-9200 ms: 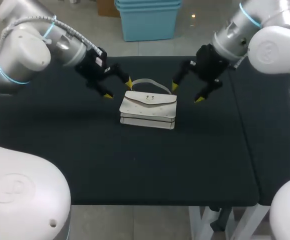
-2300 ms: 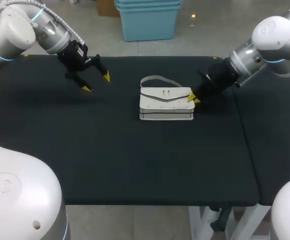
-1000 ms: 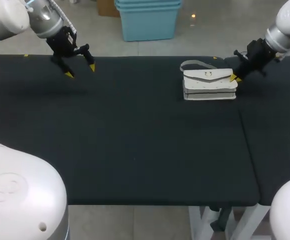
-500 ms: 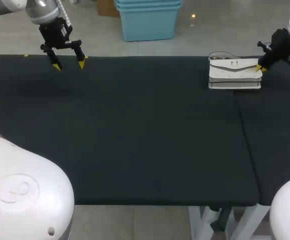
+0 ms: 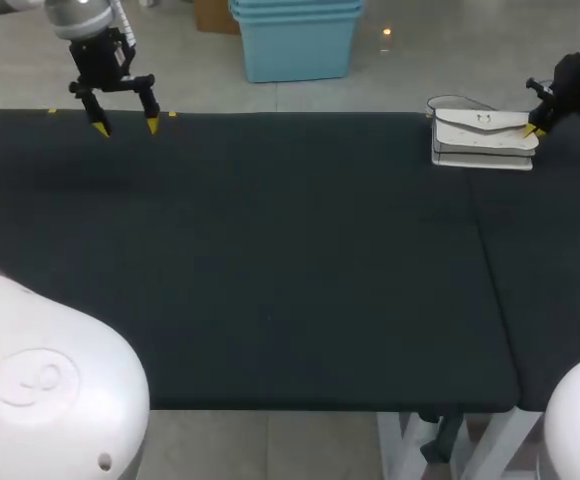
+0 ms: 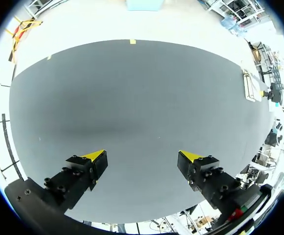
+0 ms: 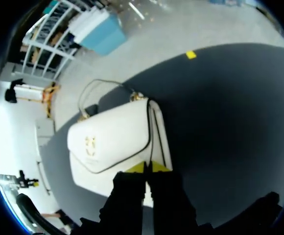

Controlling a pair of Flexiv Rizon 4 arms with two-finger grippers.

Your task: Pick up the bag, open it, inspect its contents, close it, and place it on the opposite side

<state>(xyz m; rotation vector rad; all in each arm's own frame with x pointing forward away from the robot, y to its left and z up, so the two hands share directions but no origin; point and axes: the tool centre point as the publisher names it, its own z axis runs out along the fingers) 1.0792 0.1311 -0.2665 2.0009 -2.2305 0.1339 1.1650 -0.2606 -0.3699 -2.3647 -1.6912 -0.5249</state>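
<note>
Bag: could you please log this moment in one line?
bag: closed, far right | right gripper: jaws shut on bag | left gripper: jaws open

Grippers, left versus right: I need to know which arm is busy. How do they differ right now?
The left gripper is open with nothing between its fingers; the right gripper has its tips together, pinching the end of the white bag. The left gripper hangs over the far-left corner of the table, the right gripper at its far right. Both have yellow tips.
</note>
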